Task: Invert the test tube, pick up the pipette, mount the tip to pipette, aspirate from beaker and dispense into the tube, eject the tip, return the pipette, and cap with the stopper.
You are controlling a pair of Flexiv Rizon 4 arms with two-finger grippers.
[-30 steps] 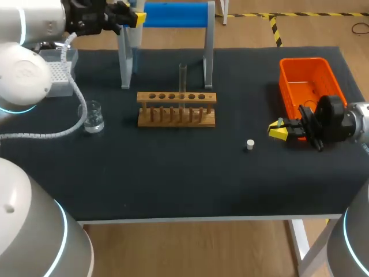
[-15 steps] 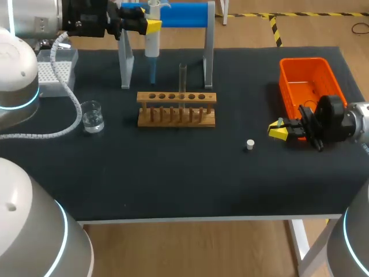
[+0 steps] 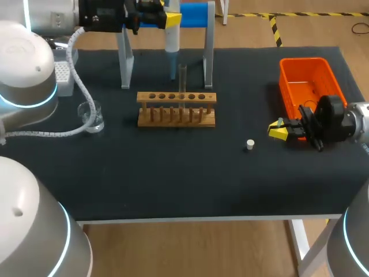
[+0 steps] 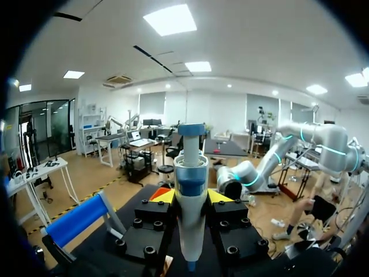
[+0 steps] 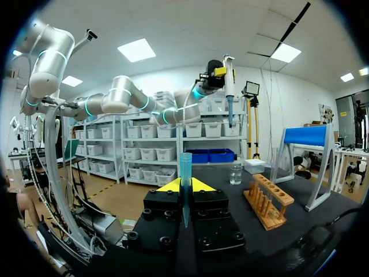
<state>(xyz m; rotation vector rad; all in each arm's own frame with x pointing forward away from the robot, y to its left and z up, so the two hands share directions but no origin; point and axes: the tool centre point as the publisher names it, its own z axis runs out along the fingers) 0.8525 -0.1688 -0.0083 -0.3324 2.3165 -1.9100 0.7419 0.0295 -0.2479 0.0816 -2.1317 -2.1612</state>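
Pipette [image 3: 172, 43] is clamped in my left jaws and my right jaws pinch the blue tip [image 5: 185, 167], so I think next the two must meet straight on.

The surface [image 3: 173, 173] is a table under a dark cloth. A wooden rack [image 3: 176, 109] stands near its middle, and a grey stand [image 3: 209, 57] with a blue top bar is just behind the rack. At the left side stand a glass beaker [image 3: 95, 121] with clear liquid and, further back, a grey tip box [image 3: 62, 72]. At the right side is an orange bin [image 3: 304, 60], and a small white stopper [image 3: 249, 144] lies apart, between rack and bin, nearer the front.
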